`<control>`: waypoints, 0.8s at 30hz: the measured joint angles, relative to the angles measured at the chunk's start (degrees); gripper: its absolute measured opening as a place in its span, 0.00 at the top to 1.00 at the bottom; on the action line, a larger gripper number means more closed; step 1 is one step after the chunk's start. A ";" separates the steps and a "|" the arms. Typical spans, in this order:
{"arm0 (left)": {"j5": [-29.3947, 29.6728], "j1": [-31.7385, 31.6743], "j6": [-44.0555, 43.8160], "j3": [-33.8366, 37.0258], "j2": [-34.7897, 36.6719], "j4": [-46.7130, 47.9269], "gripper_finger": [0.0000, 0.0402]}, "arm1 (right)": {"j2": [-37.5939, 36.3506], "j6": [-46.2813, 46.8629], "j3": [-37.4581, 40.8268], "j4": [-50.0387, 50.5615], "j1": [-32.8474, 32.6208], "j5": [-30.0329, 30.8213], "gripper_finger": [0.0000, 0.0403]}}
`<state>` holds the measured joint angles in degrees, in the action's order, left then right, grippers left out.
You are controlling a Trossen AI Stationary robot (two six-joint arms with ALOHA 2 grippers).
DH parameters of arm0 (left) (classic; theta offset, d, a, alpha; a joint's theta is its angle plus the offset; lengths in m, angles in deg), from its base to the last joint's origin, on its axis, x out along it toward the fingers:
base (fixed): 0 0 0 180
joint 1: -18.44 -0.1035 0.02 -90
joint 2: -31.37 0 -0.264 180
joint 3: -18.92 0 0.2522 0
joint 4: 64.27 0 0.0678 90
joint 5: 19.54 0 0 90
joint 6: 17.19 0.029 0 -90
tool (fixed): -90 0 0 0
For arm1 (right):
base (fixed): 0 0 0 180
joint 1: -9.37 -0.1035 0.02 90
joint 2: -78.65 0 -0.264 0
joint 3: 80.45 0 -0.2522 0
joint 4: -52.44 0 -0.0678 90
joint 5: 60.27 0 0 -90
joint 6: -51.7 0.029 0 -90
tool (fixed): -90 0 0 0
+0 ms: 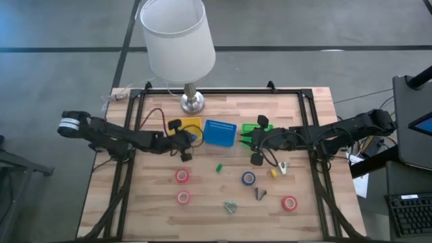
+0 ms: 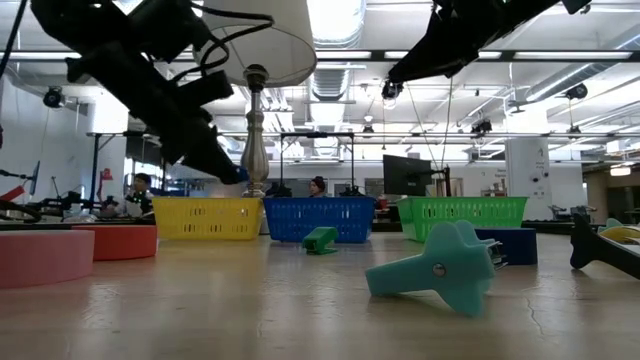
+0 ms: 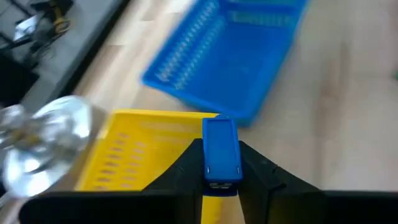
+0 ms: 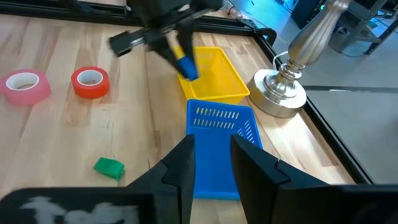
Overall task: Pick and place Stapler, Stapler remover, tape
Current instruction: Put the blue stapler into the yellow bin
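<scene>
My left gripper (image 3: 221, 177) is shut on a small blue stapler (image 3: 221, 149) and hangs above the near rim of the yellow tray (image 3: 143, 149), beside the blue tray (image 3: 230, 56). The right wrist view shows the stapler (image 4: 186, 67) slanting down over the yellow tray (image 4: 217, 78). My right gripper (image 4: 211, 165) hovers open and empty over the green tray's left edge, pointing toward the blue tray (image 4: 217, 137). Three red tape rolls (image 1: 182, 176) (image 1: 183, 198) (image 1: 289, 203) and one blue roll (image 1: 249, 179) lie flat on the table. My left gripper pinches the stapler's two long sides (image 3: 208, 163) between its two fingers. The stapler lies along the fingers and sticks out past their tips. The fingers slant down from the table's left. The stapler is lifted clear, above the yellow tray.
A lamp with a white shade (image 1: 177, 37) stands on a metal base (image 1: 192, 102) behind the trays. Small loose items lie on the near half: a green piece (image 1: 219, 167), a yellow one (image 1: 275, 173), a dark one (image 1: 260, 194) and teal ones (image 1: 231, 207).
</scene>
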<state>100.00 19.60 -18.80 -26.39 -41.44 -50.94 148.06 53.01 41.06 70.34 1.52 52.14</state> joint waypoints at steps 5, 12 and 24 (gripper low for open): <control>-1.74 -8.58 -4.88 -0.02 2.23 4.07 0.81 | 0.00 -1.53 0.00 -0.01 0.00 0.00 0.74; -14.38 -18.91 -6.36 -0.02 -1.14 9.58 0.80 | 0.00 -1.69 0.00 -0.03 0.00 0.00 0.74; -14.44 -20.18 -4.26 -0.04 -6.22 7.88 0.70 | 0.00 -1.49 0.02 -0.08 0.00 0.04 0.74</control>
<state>85.56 -0.59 -23.06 -26.43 -47.66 -43.06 148.06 51.52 41.08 70.26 1.52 52.19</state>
